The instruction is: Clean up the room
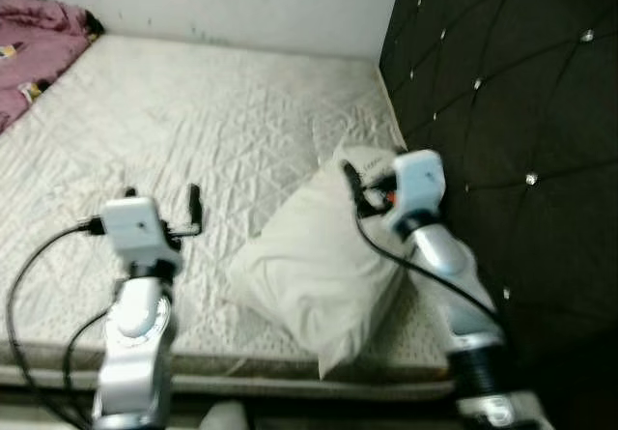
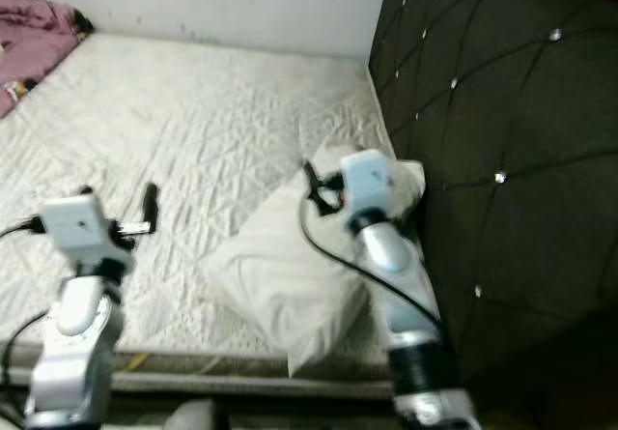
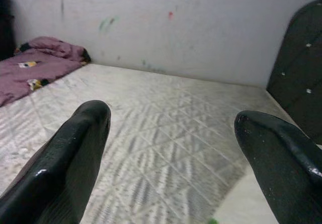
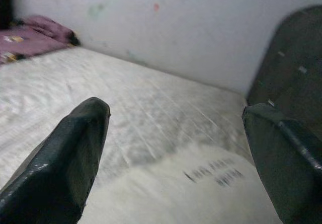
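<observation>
A white pillow (image 1: 309,266) lies crumpled on the quilted mattress (image 1: 193,111), near its front edge and close to the black headboard. My right gripper (image 1: 372,179) hovers over the pillow's far end; in the right wrist view its fingers (image 4: 75,148) stand wide apart with nothing between them, and the pillow (image 4: 201,183) with dark lettering lies below. My left gripper (image 1: 162,200) is held above bare mattress to the left of the pillow, open and empty, fingers (image 3: 70,153) spread. A corner of the pillow (image 3: 246,204) shows beside it.
A purple blanket (image 1: 34,43) is bunched at the far left corner of the bed. The tufted black headboard (image 1: 512,111) stands along the right side. A white wall (image 1: 241,5) closes the far side. The mattress's front edge (image 1: 241,367) runs just before my arms.
</observation>
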